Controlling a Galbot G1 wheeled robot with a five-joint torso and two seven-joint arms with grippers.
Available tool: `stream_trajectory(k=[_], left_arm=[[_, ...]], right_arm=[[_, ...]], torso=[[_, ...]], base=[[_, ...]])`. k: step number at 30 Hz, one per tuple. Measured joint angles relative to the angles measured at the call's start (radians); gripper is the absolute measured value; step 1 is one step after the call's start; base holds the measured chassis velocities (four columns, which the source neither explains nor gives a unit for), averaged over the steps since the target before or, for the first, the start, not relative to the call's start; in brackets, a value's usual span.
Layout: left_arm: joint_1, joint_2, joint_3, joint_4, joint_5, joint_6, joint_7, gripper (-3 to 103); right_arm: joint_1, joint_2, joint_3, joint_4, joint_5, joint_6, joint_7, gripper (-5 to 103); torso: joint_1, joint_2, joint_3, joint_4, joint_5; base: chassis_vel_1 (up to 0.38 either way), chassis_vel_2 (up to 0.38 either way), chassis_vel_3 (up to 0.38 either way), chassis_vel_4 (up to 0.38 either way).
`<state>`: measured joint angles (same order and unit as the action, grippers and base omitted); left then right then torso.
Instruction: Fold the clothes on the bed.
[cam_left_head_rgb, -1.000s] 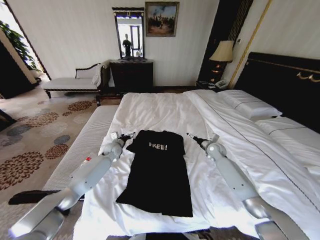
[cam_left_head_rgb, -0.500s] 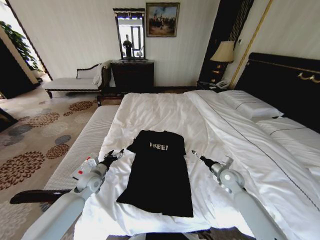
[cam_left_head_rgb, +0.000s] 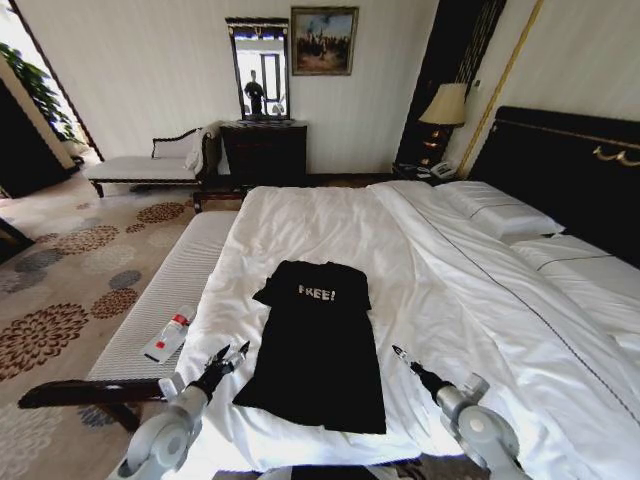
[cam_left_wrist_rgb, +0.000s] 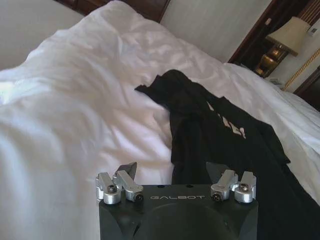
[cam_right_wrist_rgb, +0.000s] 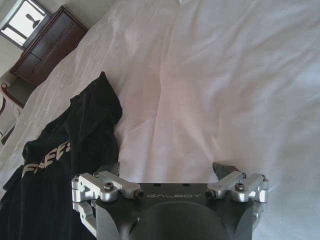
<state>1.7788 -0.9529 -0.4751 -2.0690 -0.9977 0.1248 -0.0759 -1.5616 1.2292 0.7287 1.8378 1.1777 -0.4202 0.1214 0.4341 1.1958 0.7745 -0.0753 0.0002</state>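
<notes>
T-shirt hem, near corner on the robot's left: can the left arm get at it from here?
Probably yes. The open left pincer sits just beside the T-shirt's hem edge, with bare sheet between them and nothing lying in the way.

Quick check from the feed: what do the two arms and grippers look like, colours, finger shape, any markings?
Both arms are smooth silver-grey tubes with rounded joints. The left gripper and right gripper taper to slim, dark, pointed fingers. Seen from the wrist cameras, each gripper has a matte black body with white "GALBOT" lettering, plus silver metal finger brackets fastened with dark screws at both sides. No loose cables are visible.
</notes>
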Motion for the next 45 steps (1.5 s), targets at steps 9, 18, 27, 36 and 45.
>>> stream_trajectory(k=[9, 18, 27, 36, 45], left_arm=[[0.119, -0.041, 0.001, 0.009, 0.037, -0.02, 0.009, 80], [0.123, -0.046, 0.024, 0.049, 0.049, -0.037, 0.019, 72], [0.09, -0.052, 0.053, 0.083, 0.06, -0.038, 0.015, 38], [0.095, -0.05, 0.056, 0.062, 0.072, -0.048, 0.005, 6], [0.114, -0.054, 0.041, 0.024, 0.096, -0.057, 0.002, 3]], right_arm=[[0.046, 0.003, 0.012, -0.046, 0.004, -0.009, 0.025, 100], [0.045, -0.006, 0.028, -0.067, 0.008, -0.01, 0.025, 100], [0.043, -0.009, 0.036, -0.059, 0.019, -0.012, 0.027, 100], [-0.02, 0.018, 0.012, -0.01, -0.001, -0.023, 0.027, 100], [-0.167, 0.113, -0.008, 0.057, -0.035, -0.067, 0.021, 100]], torso=[[0.0, 0.0, 0.0, -0.0006, -0.0002], [0.0, 0.0, 0.0, -0.0007, -0.0001], [0.0, 0.0, 0.0, -0.0006, -0.0002], [0.0, 0.0, 0.0, -0.0004, -0.0003], [0.0, 0.0, 0.0, -0.0005, -0.0009]], base=[[0.0, 0.0, 0.0, 0.0], [0.0, 0.0, 0.0, 0.0], [0.0, 0.0, 0.0, 0.0], [0.0, 0.0, 0.0, 0.0], [0.0, 0.0, 0.0, 0.0]])
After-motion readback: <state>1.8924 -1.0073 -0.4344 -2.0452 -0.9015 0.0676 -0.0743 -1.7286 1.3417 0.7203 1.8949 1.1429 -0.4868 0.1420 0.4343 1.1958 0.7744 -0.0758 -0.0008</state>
